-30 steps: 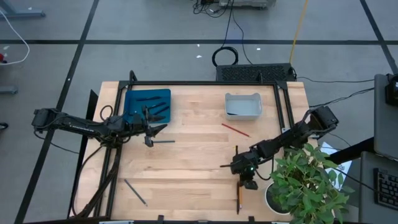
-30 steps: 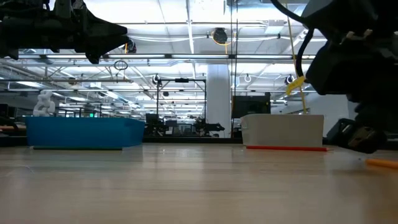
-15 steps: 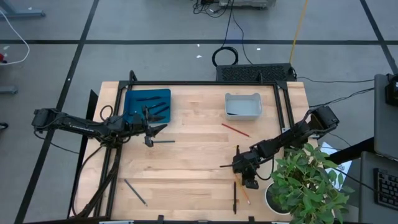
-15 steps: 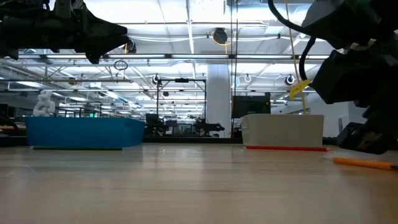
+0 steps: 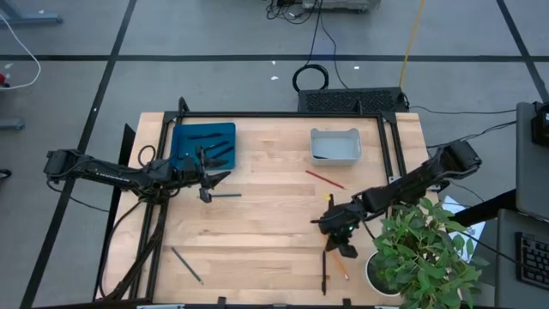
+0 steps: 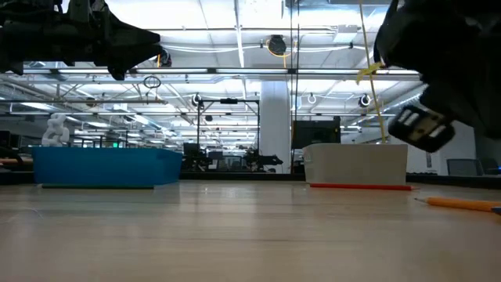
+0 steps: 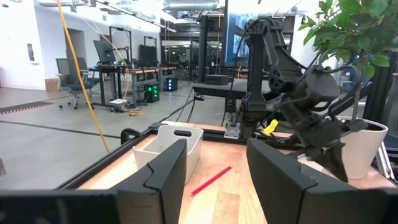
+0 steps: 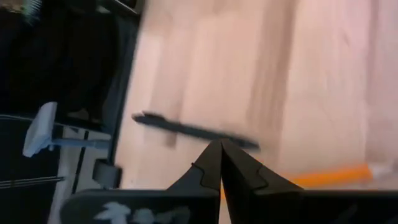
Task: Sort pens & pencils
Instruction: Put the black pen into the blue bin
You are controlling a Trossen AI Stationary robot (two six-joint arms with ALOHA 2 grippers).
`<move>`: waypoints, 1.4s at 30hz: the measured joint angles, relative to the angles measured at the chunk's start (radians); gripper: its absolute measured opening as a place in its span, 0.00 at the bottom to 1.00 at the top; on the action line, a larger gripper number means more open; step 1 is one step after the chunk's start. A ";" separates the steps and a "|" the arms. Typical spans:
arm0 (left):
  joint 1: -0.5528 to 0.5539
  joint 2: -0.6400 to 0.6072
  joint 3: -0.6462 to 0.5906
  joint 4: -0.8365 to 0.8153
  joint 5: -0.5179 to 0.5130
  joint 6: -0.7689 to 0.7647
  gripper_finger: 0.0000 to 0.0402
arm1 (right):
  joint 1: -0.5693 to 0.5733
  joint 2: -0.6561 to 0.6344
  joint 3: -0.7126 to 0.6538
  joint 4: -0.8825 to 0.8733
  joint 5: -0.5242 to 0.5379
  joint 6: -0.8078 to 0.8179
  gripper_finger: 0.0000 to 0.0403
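Spanning a workshop floor, pale wood table (image 5: 257,223); left pincer (image 5: 208,183) open, right pincer (image 5: 339,232) closed, empty.

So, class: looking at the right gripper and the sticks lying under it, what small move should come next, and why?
Probably open the right gripper and lower it onto the orange pencil. Its fingers are shut with nothing between them, hovering just above the table, and the orange pencil and a dark pen lie loose right beneath it. The left gripper waits open beside the blue tray.
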State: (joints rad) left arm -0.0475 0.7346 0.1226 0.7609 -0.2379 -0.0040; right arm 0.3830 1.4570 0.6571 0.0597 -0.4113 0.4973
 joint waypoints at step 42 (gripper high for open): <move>0.000 0.000 0.000 -0.061 -0.055 -0.010 0.43 | 0.123 0.140 0.100 -0.042 0.226 -0.818 0.45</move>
State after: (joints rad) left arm -0.0471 0.7349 0.1230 0.7001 -0.2924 -0.0143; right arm 0.5060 1.5967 0.7573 0.0181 -0.1852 -0.3206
